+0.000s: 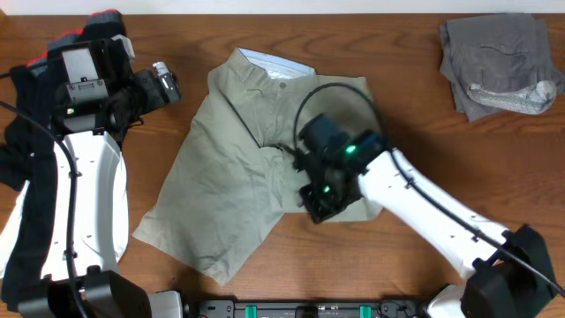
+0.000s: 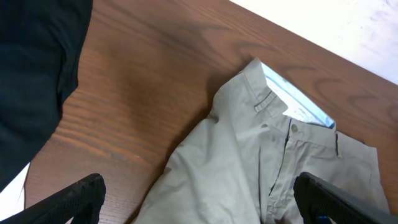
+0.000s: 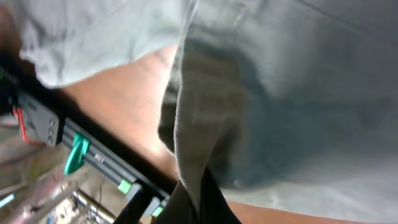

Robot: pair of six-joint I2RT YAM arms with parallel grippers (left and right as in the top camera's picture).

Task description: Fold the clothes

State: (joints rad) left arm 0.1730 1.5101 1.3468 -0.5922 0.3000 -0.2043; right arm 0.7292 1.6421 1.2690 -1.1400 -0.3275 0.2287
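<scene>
The right gripper is closed on a fold of the shorts. In the right wrist view a dark finger shows at the bottom edge, with a bunched ridge of khaki cloth rising out of it. The cloth around the pinch hangs clear of the table. From overhead the gripper sits over the hem of the leg on the shorts' right side, and its white arm runs off past the shorts towards the lower right.

The left gripper stands wide, holding nothing. Its two black fingers show at the bottom corners of the left wrist view, one over bare wood and one over the shorts. Overhead it hovers just beside the upper left corner of the shorts.

The shorts lie spread in the middle of the table, waistband away from the robot. The pale blue lining shows at the open waist, with the button just below it.

Black garments lie well left of the shorts, under the left arm. Grey shorts sit crumpled well to the right, with a white one on them.
</scene>
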